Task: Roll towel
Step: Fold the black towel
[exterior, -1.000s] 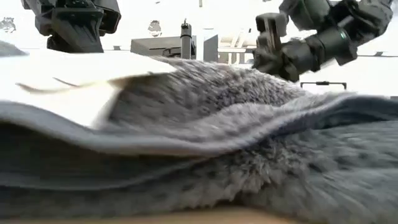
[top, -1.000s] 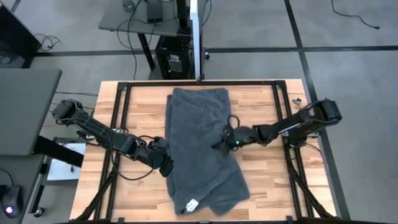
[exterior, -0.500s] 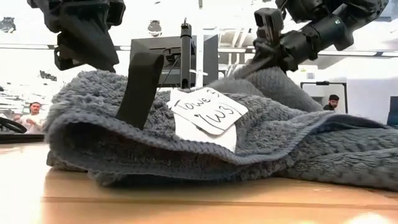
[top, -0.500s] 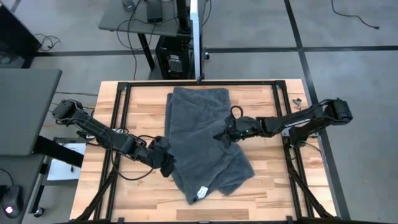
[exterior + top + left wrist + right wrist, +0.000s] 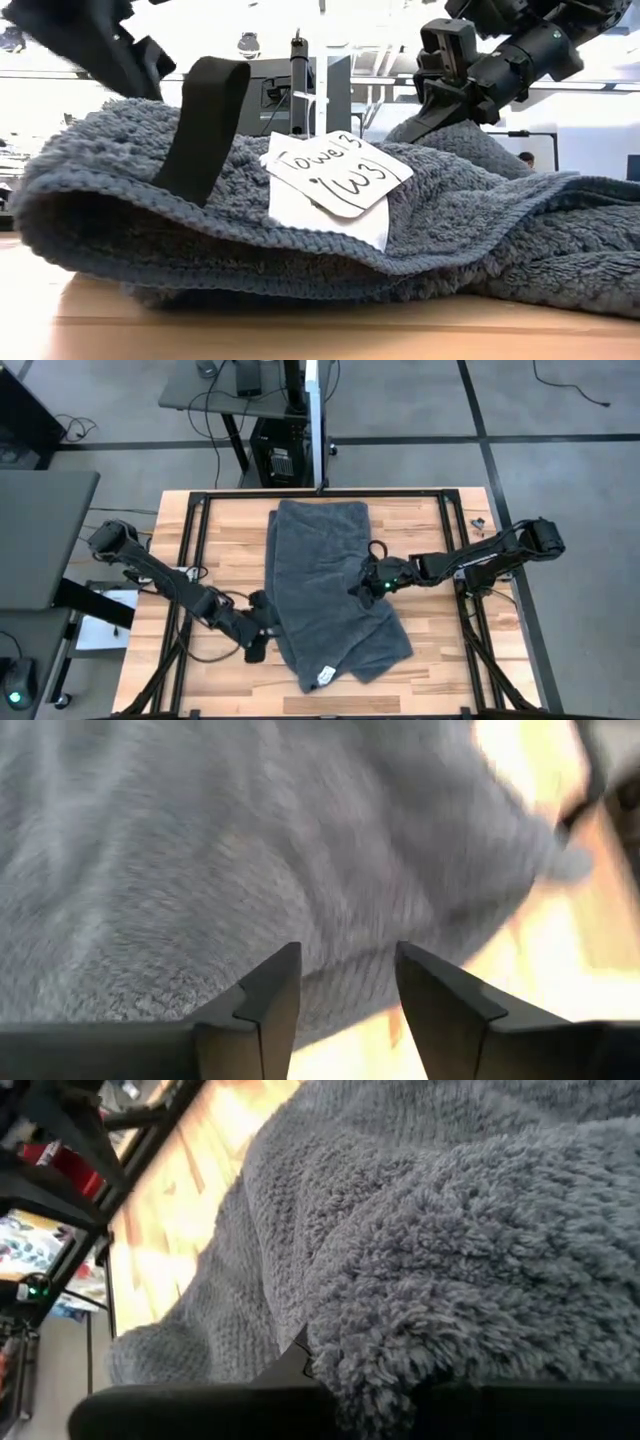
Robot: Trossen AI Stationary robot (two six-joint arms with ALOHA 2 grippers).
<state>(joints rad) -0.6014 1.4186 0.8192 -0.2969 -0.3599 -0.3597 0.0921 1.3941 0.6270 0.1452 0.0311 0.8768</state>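
Towel [image 5: 325,585] lies on the table [image 5: 425,520], and I see it as a long grey strip. Its long side runs from the far edge of the table down to the near edge. The far end is flat and square, close to the far rail. The near end leans a little toward my right arm's side and looks bumpy and folded over. A white tag [image 5: 324,677] sits at that near end. In the low view the tag [image 5: 335,180] has writing on it and rests on top of a thick fold, beside a black loop [image 5: 200,125] that stands up from the cloth.

My right gripper [image 5: 368,586] is over the middle of the towel, on its right edge. Its fingers are shut tight on a bunch of the towel. In the right wrist view the fluffy cloth is packed between them, and in the low view the towel rises in a small peak up to that gripper [image 5: 440,95].

My left gripper [image 5: 262,640] is at the towel's left edge, near the front end. In the left wrist view its fingers [image 5: 265,1010] stand apart with nothing between them, and the towel's edge lies just past the tips.
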